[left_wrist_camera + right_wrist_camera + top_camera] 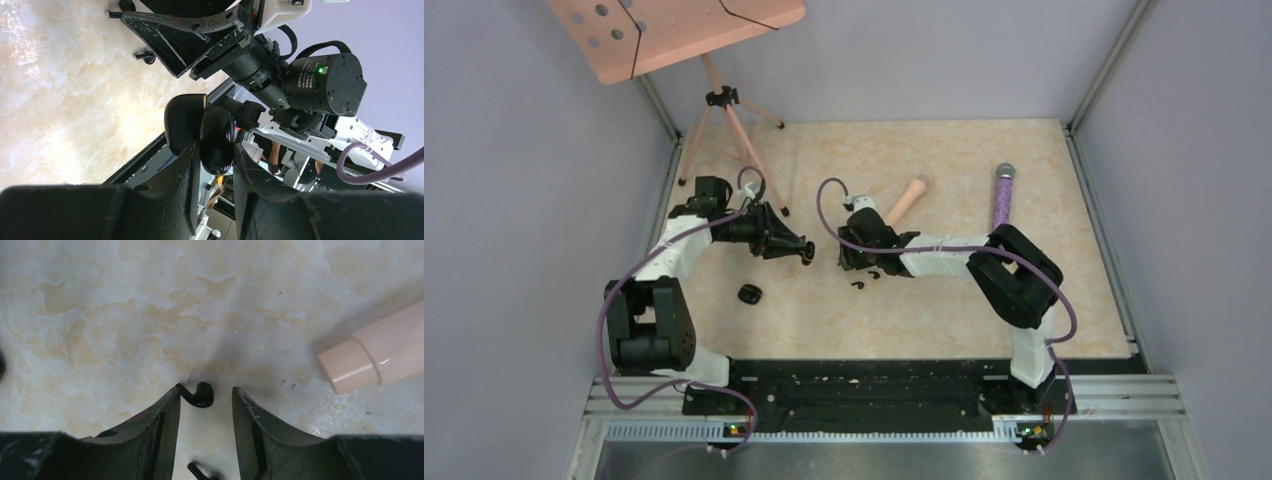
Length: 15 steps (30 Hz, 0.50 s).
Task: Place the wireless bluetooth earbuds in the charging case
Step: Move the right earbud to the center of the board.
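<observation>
1. The left gripper [215, 155] is clamped on the charging case [216, 131], a glossy black pebble held up off the table [944, 150] with its lid swung open to one side
2. The right gripper [206, 387] sits low over the marbled surface with its fingers moderately apart. One earbud [202, 396] lies between the fingertips, its stem at one tip; contact cannot be told. A second earbud [200, 472] lies nearer the wrist and is blurred
3. A peach cylinder [906, 200] lies slanted just beyond the right gripper. A black rounded lump [750, 294] rests near the left arm. Tripod legs [739, 140] stand behind that arm, and a purple wand [1003, 195] lies well apart to the right
4. The grippers face each other across a narrow gap. Bare marble runs to the far edge; metal rails [1096, 200] bound the sides
</observation>
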### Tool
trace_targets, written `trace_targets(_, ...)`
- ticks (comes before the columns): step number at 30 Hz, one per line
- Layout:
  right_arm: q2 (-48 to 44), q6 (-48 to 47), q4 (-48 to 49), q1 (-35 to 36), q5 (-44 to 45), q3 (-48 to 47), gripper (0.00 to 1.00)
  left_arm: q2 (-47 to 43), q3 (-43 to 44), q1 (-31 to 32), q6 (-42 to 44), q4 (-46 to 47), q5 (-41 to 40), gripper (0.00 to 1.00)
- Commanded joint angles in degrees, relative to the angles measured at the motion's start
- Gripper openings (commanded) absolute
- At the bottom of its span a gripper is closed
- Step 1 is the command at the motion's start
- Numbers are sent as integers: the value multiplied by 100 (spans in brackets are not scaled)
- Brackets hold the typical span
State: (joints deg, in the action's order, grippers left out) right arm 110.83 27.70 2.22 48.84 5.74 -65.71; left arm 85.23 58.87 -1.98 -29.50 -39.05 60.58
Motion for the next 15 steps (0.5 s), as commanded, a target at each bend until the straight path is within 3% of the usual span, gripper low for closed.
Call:
trace_targets(1, 113, -22, -81, 154, 384, -289, 42, -217, -25, -45, 161, -57, 159, 0)
trace_targets(15, -610, -552, -445, 210, 956, 493, 38, -236, -60, -57, 193, -70, 208, 0)
